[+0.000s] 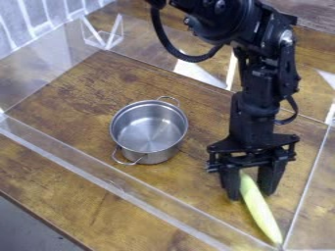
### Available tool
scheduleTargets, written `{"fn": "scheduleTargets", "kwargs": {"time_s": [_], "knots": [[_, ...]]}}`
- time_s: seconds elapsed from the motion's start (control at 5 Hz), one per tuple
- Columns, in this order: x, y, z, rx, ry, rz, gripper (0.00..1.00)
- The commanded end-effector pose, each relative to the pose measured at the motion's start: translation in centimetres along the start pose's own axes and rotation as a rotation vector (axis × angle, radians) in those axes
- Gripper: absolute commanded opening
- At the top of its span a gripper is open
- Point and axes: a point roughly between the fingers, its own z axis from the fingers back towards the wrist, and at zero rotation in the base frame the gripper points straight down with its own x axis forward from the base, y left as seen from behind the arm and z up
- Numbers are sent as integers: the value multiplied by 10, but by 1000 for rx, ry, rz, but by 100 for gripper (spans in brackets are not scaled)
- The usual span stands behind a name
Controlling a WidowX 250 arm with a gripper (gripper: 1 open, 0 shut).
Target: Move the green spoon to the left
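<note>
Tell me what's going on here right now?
The arm has its claw pointed straight down over the upper end of the green spoon, fingers straddling the handle near the table's right front corner. The jaws look partly closed around it, but a firm grip can't be confirmed. The spoon lies flat on the wood, not lifted. The steel pot sits to its left, untouched.
</note>
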Motion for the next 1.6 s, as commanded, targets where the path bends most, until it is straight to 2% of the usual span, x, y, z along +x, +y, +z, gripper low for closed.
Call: {"fn": "scheduleTargets", "kwargs": {"time_s": [0.0, 0.6, 1.0, 1.4], "knots": [[7, -6, 16, -43, -20, 18, 0], [11, -2, 16, -32, 7, 83, 0], [8, -2, 17, -38, 37, 109, 0], [5, -1, 16, -45, 52, 133, 0]]}}
